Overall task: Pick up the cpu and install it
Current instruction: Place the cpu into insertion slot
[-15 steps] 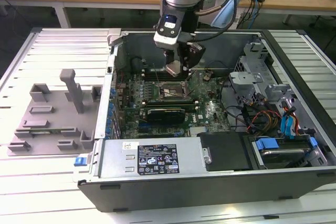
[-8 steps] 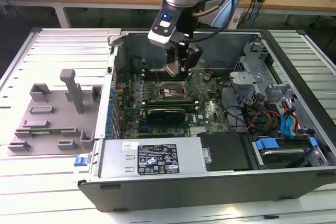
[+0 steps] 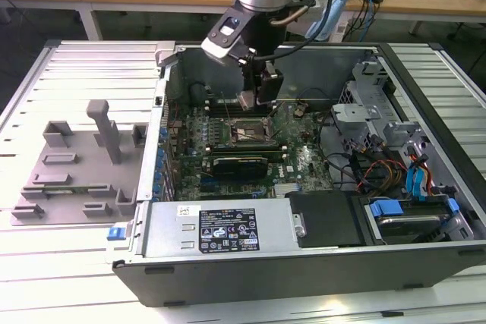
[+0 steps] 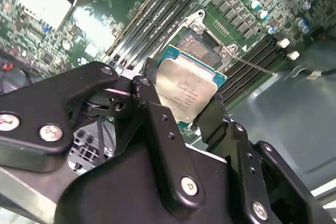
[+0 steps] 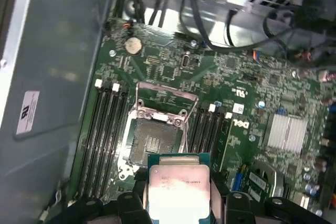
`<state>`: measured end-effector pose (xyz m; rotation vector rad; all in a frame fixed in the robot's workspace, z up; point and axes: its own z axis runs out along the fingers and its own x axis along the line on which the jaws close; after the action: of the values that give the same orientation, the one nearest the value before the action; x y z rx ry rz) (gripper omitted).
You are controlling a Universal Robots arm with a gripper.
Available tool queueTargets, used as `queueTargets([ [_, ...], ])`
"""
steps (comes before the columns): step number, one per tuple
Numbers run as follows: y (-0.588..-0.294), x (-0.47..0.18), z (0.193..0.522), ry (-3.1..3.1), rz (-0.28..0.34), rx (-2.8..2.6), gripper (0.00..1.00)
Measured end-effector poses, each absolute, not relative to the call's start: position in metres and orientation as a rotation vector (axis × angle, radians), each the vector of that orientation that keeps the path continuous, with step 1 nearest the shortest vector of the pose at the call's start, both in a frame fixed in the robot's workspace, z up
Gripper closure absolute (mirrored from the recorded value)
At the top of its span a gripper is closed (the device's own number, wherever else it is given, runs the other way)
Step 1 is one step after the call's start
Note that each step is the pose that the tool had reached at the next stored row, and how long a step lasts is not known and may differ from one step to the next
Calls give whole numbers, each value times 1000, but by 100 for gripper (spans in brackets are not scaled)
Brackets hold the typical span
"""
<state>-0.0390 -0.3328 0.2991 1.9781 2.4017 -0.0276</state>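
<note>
Hanging over the open computer case (image 3: 304, 271) in the upper middle of the exterior view, the gripper (image 3: 254, 102) has its two black fingers (image 4: 157, 114) closed on opposite edges of the cpu (image 3: 248, 100), which it holds in the air just above the socket (image 3: 247, 133) and clear of it. Long black memory slots (image 5: 102, 129) flank the socket on both sides, and its bright metal retaining frame (image 5: 165, 95) lies flipped back beside it. A ribbed silver heatsink (image 5: 286, 132) and a round coin battery (image 5: 133, 45) sit farther off on the green motherboard (image 5: 173, 66). Toward the exterior view's right, tangled cables (image 3: 380, 172) and a drive cage (image 3: 357, 115) crowd the case. The boxy grey power supply (image 3: 220, 229) runs along the lower middle. A grey plastic fixture (image 3: 76, 165) lies on the slatted metal table (image 3: 76, 66) at the exterior view's left, right beside the case.

In the exterior view the cpu is a small pale sliver under the fingers and hard to make out. In the first wrist view the cpu (image 5: 178, 187) covers the socket's (image 5: 152, 140) near edge, and the frame's edge crops the chip. In the second wrist view the gripper's (image 4: 184, 95) black linkages hide part of the board. The cpu (image 4: 189, 90) shows a matte silvery lid on a thin teal-green base, and the socket (image 4: 198, 45) shows a dark field of fine contacts.
</note>
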Motion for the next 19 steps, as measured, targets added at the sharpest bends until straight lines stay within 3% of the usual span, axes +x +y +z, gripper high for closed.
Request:
queueTargets([
  [19, -332, -42, 280, 2213, 20, 2154, 45],
])
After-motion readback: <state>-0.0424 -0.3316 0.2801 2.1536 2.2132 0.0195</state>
